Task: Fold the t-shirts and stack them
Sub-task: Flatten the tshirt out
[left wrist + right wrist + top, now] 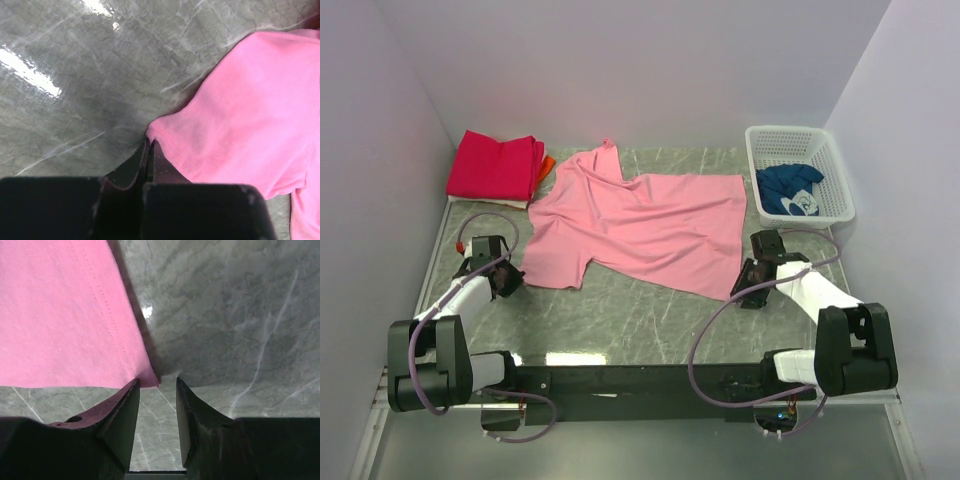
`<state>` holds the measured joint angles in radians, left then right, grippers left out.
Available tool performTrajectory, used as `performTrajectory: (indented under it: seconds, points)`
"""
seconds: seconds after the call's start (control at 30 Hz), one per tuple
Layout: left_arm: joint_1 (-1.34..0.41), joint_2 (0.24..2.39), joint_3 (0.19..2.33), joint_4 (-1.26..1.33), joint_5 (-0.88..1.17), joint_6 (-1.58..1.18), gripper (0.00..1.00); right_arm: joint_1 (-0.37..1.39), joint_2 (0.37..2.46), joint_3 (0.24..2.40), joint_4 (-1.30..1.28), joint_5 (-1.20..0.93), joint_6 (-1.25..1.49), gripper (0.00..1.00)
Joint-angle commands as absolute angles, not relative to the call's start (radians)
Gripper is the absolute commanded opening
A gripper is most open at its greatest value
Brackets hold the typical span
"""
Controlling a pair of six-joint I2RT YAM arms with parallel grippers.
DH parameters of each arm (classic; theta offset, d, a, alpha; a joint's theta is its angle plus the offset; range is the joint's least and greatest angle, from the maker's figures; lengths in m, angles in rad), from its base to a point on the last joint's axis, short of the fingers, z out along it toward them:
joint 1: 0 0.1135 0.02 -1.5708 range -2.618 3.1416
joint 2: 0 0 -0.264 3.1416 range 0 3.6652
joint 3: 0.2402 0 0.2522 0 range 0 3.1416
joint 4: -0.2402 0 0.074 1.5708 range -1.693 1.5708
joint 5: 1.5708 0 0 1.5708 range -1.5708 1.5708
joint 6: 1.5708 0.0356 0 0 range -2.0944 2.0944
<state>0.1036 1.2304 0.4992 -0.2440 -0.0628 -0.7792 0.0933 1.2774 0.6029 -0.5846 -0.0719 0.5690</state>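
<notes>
A light pink t-shirt (640, 225) lies spread and wrinkled on the grey marble table (640, 320). My left gripper (510, 277) is at its near-left sleeve. In the left wrist view its jaws (150, 144) are shut, and the sleeve's corner (162, 131) is puckered into their tips. My right gripper (750, 282) is at the shirt's near-right corner. In the right wrist view it (156, 383) stands open, with the hem corner (147, 379) just ahead of the left fingertip (132, 387) and bare table between the jaws. A folded magenta-red t-shirt (495, 165) sits at the back left, over an orange one (548, 165).
A white mesh basket (817, 139) stands at the back right against the wall, with a dark blue printed t-shirt (788, 190) inside. Walls close in the table on the left, back and right. The arm bases and cables run along the near edge.
</notes>
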Motion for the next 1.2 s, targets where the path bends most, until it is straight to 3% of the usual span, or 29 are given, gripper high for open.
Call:
performTrajectory:
  seconds: [0.0, 0.13, 0.23, 0.27, 0.37, 1.17]
  points:
    - [0.106, 1.250, 0.483, -0.261, -0.034, -0.765, 0.01, 0.092, 1.316, 0.627, -0.561, -0.095, 0.565, 0.42]
    - [0.106, 1.240, 0.501, -0.282, -0.022, -0.762, 0.01, 0.092, 1.359, 0.632, -0.572, -0.118, 0.548, 0.33]
    - [0.110, 1.191, 0.544, -0.359, -0.008, -0.768, 0.01, 0.091, 1.365, 0.646, -0.604, -0.117, 0.532, 0.18]
    - [0.110, 1.169, 0.552, -0.377, -0.008, -0.775, 0.01, 0.092, 1.361, 0.650, -0.617, -0.111, 0.529, 0.09]
    - [0.112, 1.082, 0.572, -0.440, 0.012, -0.813, 0.01, 0.092, 1.339, 0.666, -0.655, -0.109, 0.525, 0.00]
    - [0.110, 0.585, 0.679, -0.936, -0.027, -0.948, 0.01, 0.158, 1.180, 0.704, -0.953, -0.107, 0.586, 0.00]
